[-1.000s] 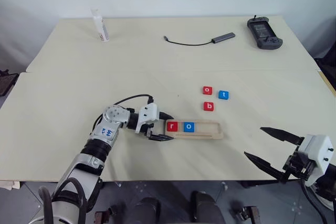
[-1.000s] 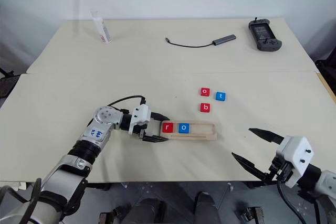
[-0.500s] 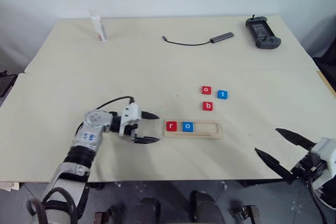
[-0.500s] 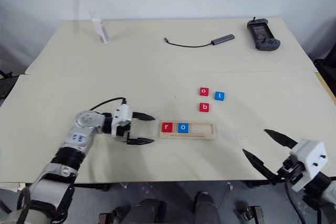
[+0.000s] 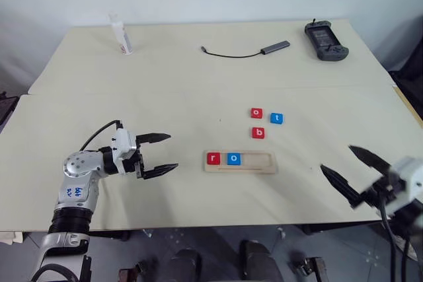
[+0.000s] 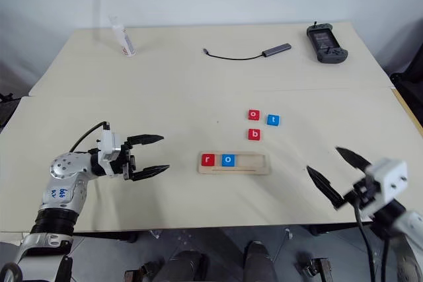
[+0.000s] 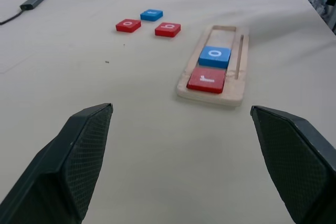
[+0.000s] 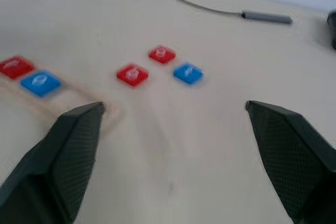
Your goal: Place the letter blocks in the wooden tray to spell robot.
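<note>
— What just changed on your side?

— My left gripper [image 5: 157, 153] has drawn back leftward from the near-left end of the wooden tray [image 5: 240, 162], and my right gripper [image 5: 349, 171] has edged a little to the right and toward the back. So the red r [image 5: 213, 158] and blue o [image 5: 234, 158] are seated, and I judge the b comes next.

— And the claws themselves?

— Both spread wide, holding and touching nothing; each hangs over bare table [image 5: 198, 90].

— Where are the remaining blocks?

— Just beyond the tray: the red b [image 5: 258, 133] nearest, then the red o [image 5: 256, 113] and blue t [image 5: 277, 118] side by side behind it, loose on the table.
</note>
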### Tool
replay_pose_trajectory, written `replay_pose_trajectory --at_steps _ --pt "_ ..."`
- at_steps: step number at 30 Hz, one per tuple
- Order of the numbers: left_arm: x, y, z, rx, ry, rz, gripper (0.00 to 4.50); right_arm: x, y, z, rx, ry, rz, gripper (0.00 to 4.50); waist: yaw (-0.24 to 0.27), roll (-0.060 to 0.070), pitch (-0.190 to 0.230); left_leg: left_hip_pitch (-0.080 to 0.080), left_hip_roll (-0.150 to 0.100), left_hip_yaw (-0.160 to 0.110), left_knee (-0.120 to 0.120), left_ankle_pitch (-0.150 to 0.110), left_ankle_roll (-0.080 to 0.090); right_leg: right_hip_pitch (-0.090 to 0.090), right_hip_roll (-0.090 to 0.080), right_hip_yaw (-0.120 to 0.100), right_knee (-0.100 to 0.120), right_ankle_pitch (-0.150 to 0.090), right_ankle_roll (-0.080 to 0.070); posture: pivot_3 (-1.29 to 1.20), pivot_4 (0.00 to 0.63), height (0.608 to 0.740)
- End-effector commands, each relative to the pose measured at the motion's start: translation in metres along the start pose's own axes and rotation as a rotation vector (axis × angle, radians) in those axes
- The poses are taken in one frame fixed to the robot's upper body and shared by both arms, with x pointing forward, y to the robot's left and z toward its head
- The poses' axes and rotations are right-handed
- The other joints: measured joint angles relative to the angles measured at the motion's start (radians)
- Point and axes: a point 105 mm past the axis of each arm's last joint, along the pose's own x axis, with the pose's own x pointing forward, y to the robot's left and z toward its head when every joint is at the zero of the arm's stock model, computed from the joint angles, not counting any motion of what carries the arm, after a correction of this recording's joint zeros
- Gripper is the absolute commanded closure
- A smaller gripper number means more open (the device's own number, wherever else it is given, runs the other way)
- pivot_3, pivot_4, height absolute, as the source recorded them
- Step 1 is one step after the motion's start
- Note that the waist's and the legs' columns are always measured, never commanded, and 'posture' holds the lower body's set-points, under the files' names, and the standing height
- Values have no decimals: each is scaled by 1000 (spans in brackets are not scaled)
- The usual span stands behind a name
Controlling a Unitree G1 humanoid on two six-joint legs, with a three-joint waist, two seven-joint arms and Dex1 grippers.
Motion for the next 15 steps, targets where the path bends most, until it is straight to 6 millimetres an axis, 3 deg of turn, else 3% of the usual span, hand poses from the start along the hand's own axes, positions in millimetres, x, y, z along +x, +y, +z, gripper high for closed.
replay_pose_trajectory --at_steps 1,7,15 --pt "4 -7 8 2 -25 8 39 41 -10 4 18 133 7 0 -2 0 0 0 0 1 0 0 0 0 0 0 0 0 0 0 150 740" --pt "6 -12 9 -1 -20 51 39 94 -22 0 47 372 1 0 7 0 0 -2 0 -3 -2 0 0 -2 -1 -4 0 -1 -2 0 150 740" --pt "9 -20 12 -20 -29 67 39 124 -14 -5 67 481 34 0 1 0 0 -5 -1 -3 -2 -2 2 -3 -2 -7 -1 -1 -2 0 150 740"
